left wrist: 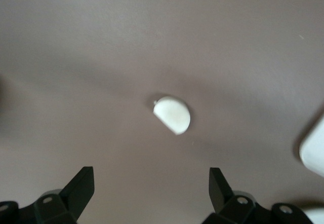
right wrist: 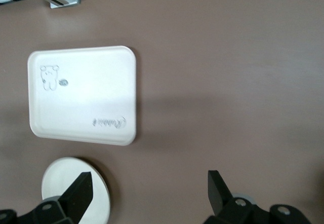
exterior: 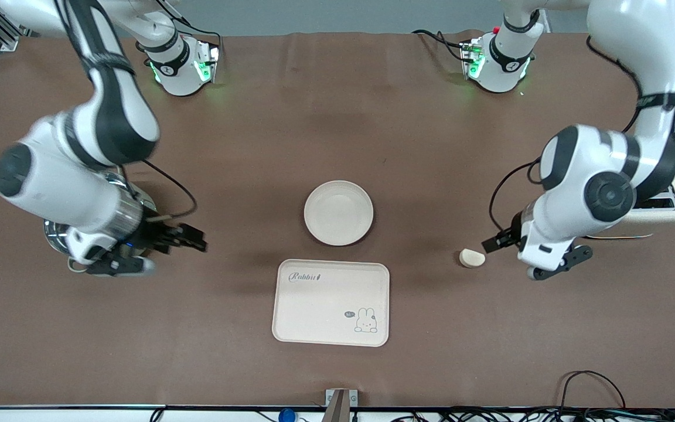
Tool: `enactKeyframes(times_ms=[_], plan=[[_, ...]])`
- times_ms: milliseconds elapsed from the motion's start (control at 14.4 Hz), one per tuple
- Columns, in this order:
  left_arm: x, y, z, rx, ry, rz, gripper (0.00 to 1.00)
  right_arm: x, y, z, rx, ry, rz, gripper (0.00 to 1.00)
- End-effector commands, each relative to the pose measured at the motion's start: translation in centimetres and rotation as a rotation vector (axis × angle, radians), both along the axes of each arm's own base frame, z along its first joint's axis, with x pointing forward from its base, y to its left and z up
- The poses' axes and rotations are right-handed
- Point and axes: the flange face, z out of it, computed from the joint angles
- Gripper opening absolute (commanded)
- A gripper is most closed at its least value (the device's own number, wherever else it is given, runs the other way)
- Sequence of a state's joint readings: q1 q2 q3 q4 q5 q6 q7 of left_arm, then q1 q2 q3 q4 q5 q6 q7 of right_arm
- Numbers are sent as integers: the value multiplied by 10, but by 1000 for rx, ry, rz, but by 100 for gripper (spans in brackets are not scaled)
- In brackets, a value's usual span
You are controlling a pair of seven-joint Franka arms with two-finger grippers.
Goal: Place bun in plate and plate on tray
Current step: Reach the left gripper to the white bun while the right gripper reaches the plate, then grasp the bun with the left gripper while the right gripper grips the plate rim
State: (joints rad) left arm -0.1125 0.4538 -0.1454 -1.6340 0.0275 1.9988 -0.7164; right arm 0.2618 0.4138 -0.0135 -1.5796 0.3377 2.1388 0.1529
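The bun (exterior: 471, 258) is a small pale half-moon lump lying on the brown table toward the left arm's end. In the left wrist view the bun (left wrist: 172, 114) lies ahead of the jaws, apart from them. My left gripper (exterior: 508, 261) (left wrist: 152, 176) hangs open and empty high above the table. The round cream plate (exterior: 338, 212) (right wrist: 61, 191) sits empty mid-table. The cream rabbit tray (exterior: 331, 302) (right wrist: 83, 95) lies empty, nearer the front camera than the plate. My right gripper (exterior: 176, 258) (right wrist: 149, 178) is open and empty over bare table toward the right arm's end.
A white toaster (exterior: 668, 208) stands at the left arm's end of the table, partly hidden by that arm. A shiny metal vessel (exterior: 56, 234) sits under the right arm. Cables run along the table edge nearest the front camera.
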Motion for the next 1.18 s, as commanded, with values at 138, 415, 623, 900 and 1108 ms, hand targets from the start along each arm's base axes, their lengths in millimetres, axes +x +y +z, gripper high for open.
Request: enactKeyframes(times_ms=[138, 415, 623, 900, 1108], plan=[[7, -4, -80, -40, -49, 188, 100, 22, 48, -90, 145, 6, -120, 100], [6, -6, -144, -73, -107, 246, 100, 6, 89, -132, 117, -5, -84, 100], [0, -4, -160, -66, -81, 252, 94, -29, 132, -156, 89, 28, 34, 100], [-9, -2, -169, -57, -57, 251, 64, -65, 158, -185, 56, 85, 103, 100], [-9, -9, -166, -59, -61, 246, 21, -89, 171, -205, 27, 101, 177, 100]])
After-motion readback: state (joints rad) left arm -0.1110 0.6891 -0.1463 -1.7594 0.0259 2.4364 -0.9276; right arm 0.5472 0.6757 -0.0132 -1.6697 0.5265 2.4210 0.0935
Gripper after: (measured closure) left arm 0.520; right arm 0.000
